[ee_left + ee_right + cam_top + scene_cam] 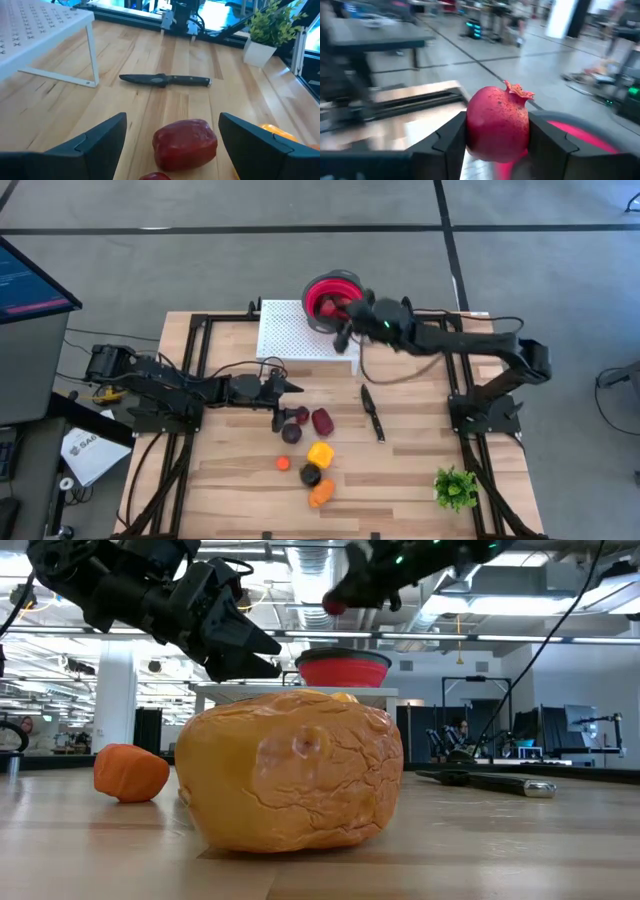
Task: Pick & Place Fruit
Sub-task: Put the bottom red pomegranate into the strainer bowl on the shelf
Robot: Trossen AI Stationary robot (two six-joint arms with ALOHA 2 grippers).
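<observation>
My right gripper (497, 132) is raised over the red collapsible bowl (322, 293) that sits on the white perforated metal shelf (298, 332) at the far side of the wooden counter (400, 470). Its 2 fingers (449, 142) are pinched on a red toy pomegranate with a small crown (497, 122), 1 finger on each side of it, and the bowl's rim shows just beyond the fruit in my right wrist view.

My left gripper (172, 137) hovers low over the counter near the shelf's front edge, its fingers (97, 142) spread wide and holding nothing. Between them, down on the wood, lies a dark red toy pepper-like fruit (185, 143), and a black-handled knife (165, 80) lies farther off beyond it.

The other fruits sit in a loose cluster in the middle of the counter: 2 dark purple pieces (292, 432), a yellow pepper (320, 453), a small orange ball (284, 463), a blackish-green round piece (310, 475) and an orange piece (321, 495) nearest the front edge. A green leafy sprig in a white pot (456, 488) stands at the front right corner.
</observation>
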